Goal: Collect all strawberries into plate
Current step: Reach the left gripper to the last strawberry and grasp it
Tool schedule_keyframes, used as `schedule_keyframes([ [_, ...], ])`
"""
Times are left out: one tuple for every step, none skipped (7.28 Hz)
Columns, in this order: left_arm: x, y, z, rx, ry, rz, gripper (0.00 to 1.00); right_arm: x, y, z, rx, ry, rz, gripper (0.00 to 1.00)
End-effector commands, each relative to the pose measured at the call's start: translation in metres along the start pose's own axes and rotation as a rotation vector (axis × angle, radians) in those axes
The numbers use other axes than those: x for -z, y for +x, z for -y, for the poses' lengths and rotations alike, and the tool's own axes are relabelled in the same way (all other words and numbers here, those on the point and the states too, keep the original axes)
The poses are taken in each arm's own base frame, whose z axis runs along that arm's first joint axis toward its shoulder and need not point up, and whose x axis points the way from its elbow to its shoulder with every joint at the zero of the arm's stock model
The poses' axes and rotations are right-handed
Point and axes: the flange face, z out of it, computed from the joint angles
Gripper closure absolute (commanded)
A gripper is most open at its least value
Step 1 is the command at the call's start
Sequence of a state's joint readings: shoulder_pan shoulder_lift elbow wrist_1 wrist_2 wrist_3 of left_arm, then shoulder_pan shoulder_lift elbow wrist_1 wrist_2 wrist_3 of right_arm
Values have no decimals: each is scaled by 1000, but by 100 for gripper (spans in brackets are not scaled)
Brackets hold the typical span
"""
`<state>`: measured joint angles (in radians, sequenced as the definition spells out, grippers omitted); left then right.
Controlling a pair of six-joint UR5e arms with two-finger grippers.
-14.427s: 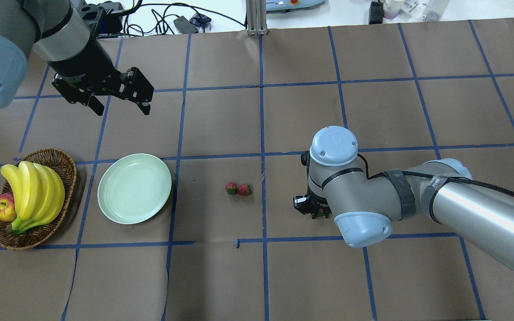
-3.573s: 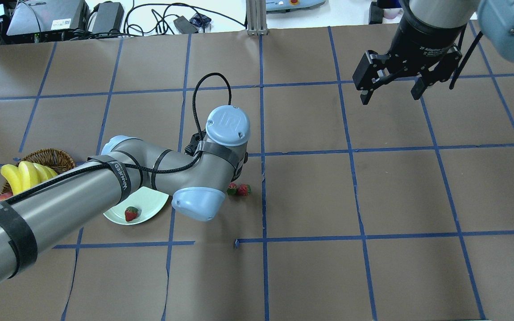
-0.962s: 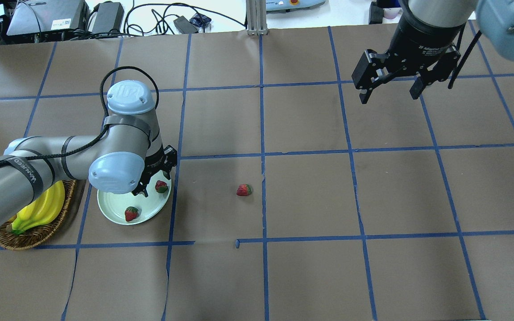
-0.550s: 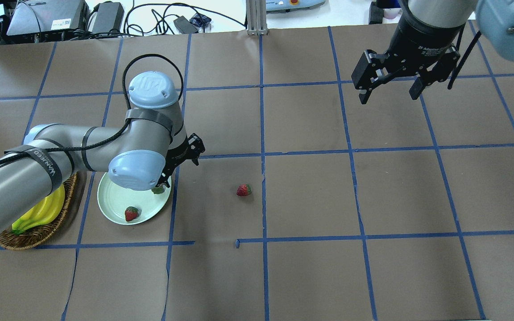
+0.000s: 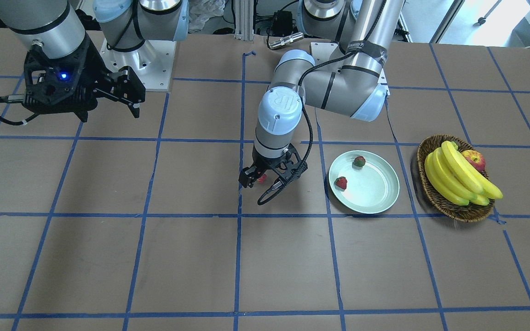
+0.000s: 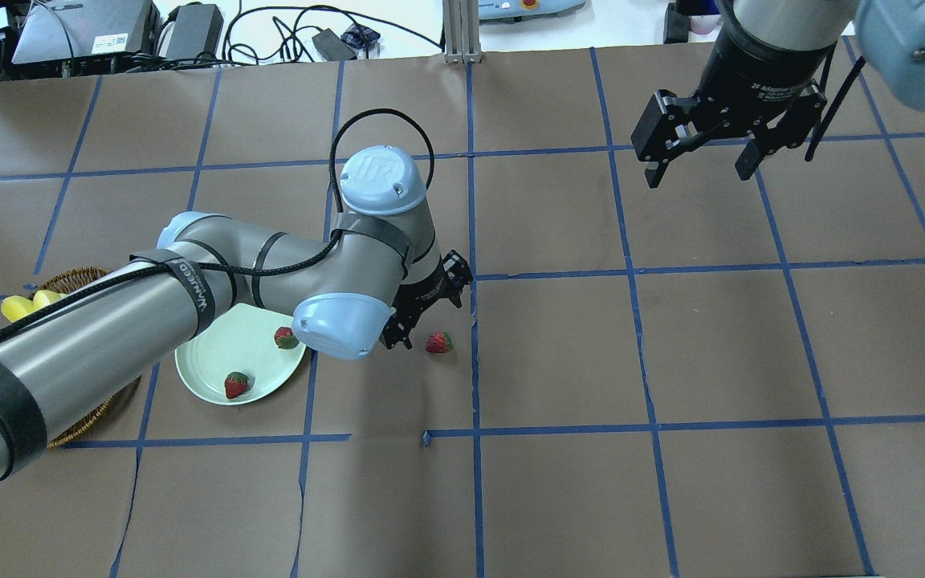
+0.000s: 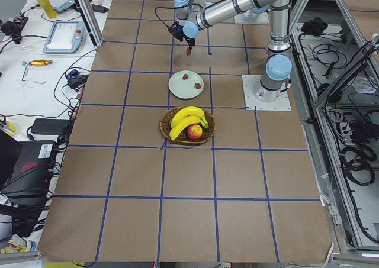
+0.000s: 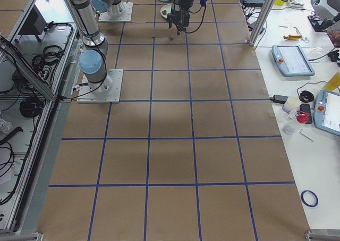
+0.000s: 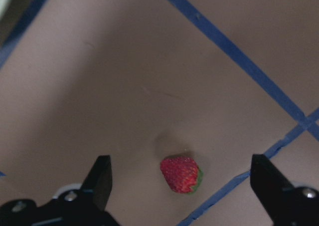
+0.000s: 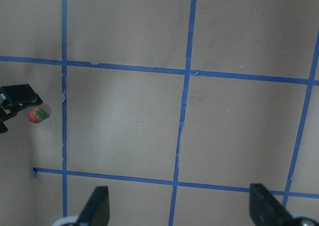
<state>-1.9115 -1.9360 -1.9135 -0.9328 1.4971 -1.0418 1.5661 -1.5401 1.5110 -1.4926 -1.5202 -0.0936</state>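
Two strawberries [image 6: 287, 338] [image 6: 236, 384] lie in the pale green plate [image 6: 213, 353], which also shows in the front view [image 5: 375, 191]. The third strawberry [image 6: 438, 343] lies on the brown table right of the plate. My left gripper [image 6: 428, 311] is open and hovers just above this strawberry. In the left wrist view the berry [image 9: 182, 174] sits between the spread fingers [image 9: 102, 176]. My right gripper [image 6: 699, 164] is open and empty, high at the far right.
A wicker basket [image 5: 453, 209] with bananas [image 5: 458, 177] and an apple [image 5: 474, 160] stands beside the plate on the side away from the loose berry. My left arm [image 6: 109, 321] covers most of the basket in the overhead view. Blue tape lines grid the table.
My left gripper has left a second strawberry in the plate and moved right, from over the plate to over the last strawberry on the table. The right arm has risen, moved aside and opened its gripper.
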Motion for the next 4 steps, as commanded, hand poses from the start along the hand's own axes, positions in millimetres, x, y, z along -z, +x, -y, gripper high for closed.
schedule_keyframes([
  [-38,-16,-17,-20,18,-17,0,0,0,0,0,0,0,0],
  [-38,-16,-17,-24,22,-20,17,0,0,0,0,0,0,0],
  [-37,-15,-17,-27,23,-25,51,0,0,0,0,0,0,0],
  [-34,-14,-15,-29,29,-29,74,0,0,0,0,0,0,0],
])
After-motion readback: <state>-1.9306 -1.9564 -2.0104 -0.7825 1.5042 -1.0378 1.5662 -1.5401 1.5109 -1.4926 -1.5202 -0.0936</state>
